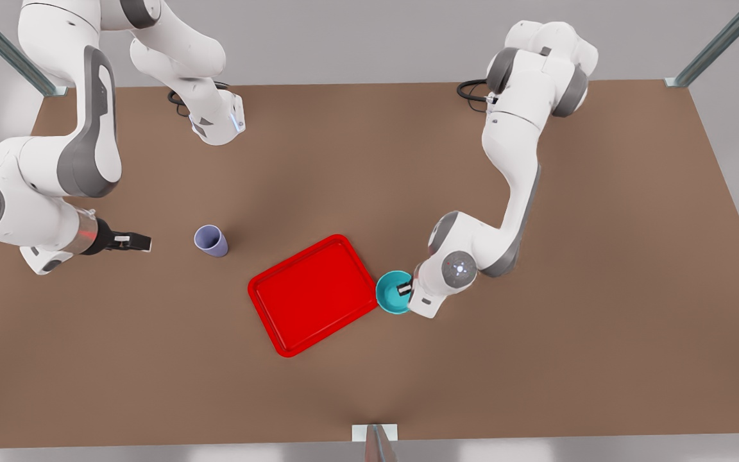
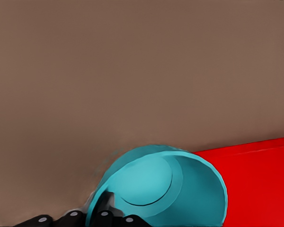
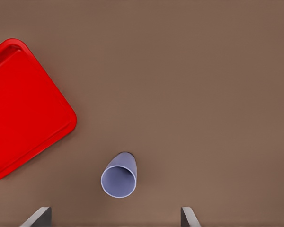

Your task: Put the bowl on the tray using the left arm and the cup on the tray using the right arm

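Tabletop (image 1: 536, 359): brown, flat, carrying the tray, the bowl and the cup.
Right arm (image 1: 42, 186): white with grey joint covers, on the front view's left, reaching in over the tabletop's edge.
Left arm (image 1: 510, 179): white with grey covers, on the front view's right, bent down to the bowl beside the tray.
Tray (image 1: 312, 295): bright red, rounded corners, raised rim, lying flat near the middle of the tabletop at a skewed angle, nothing on it.
Bowl (image 1: 392, 292): teal, touching or just overlapping the tray's rim on the front view's right; in the left wrist view it is tilted, its inside (image 2: 156, 184) facing the camera.
Cup (image 1: 211, 241): lavender, standing on the tabletop between the right gripper and the tray, apart from both, mouth open upward (image 3: 118, 181).
Left gripper (image 1: 404, 289): pinching the bowl's wall, one finger (image 2: 105, 210) inside the rim.
Right gripper (image 1: 142, 242): above the tabletop, near the cup without touching it; its fingers spread wide, the two tips (image 3: 38, 217) framing the cup in the right wrist view.
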Tool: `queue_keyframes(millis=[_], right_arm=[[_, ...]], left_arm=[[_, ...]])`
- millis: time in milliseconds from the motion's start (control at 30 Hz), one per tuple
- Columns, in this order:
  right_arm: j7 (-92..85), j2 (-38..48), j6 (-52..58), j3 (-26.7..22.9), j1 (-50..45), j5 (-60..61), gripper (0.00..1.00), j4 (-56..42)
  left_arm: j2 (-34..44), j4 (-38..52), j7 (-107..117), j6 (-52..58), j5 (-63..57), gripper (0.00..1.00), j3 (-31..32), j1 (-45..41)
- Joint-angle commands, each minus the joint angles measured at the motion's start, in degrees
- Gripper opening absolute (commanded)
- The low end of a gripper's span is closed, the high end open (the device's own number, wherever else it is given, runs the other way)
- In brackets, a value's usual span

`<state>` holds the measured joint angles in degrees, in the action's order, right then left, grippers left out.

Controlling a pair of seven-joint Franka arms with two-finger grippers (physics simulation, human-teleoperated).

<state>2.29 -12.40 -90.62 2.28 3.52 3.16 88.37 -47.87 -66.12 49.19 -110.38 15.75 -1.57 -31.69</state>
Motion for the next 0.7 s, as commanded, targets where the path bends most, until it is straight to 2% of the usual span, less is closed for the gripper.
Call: queue_keyframes(millis=[0, 233, 433, 467, 500, 567, 600, 633, 667], right_arm=[[0.0, -0.08, 0.01, 0.0, -0.01, 0.0, 1.0, 0.05], [0.0, -0.26, 0.1, 0.0, -0.01, 0.0, 1.0, 0.05], [0.0, -0.44, -0.08, 0.0, 0.08, 0.35, 1.0, -0.04], [0.0, -0.35, -0.08, 0.0, -0.01, 0.35, 1.0, -0.04], [0.0, -0.43, -0.08, 0.0, 0.08, 0.35, 1.0, -0.13], [0.0, -0.43, -0.08, 0.0, 0.08, 0.35, 1.0, -0.04], [0.0, -0.43, -0.08, 0.0, 0.08, 0.35, 1.0, -0.04], [0.0, -0.44, -0.08, 0.0, 0.08, 0.44, 1.0, -0.04], [0.0, -0.35, 0.01, 0.0, -0.01, 0.44, 1.0, -0.04]], left_arm=[[-0.03, 0.11, 1.34, -0.36, 8.33, 0.21, -0.01, -0.39], [-5.04, 3.01, 7.5, -8.09, 19.58, 0.21, 0.16, -7.07], [-8.11, 3.01, 6.27, -12.14, 20.55, 0.21, 0.69, -7.6], [-8.29, 3.01, 4.6, -13.02, 20.55, 0.59, 0.69, -7.6], [-8.47, 2.93, 4.33, -13.19, 20.46, 0.75, 0.69, -7.6], [-8.91, 2.92, 2.75, -14.6, 20.46, 0.8, 0.69, -7.6], [-9.08, 2.92, 0.99, -14.6, 20.46, 0.86, 0.69, -7.6], [-9.26, 2.92, 0.29, -14.6, 20.37, 0.97, 0.69, -7.6], [-9.0, 2.92, -0.06, -14.42, 19.93, 0.99, 0.34, -7.51]])
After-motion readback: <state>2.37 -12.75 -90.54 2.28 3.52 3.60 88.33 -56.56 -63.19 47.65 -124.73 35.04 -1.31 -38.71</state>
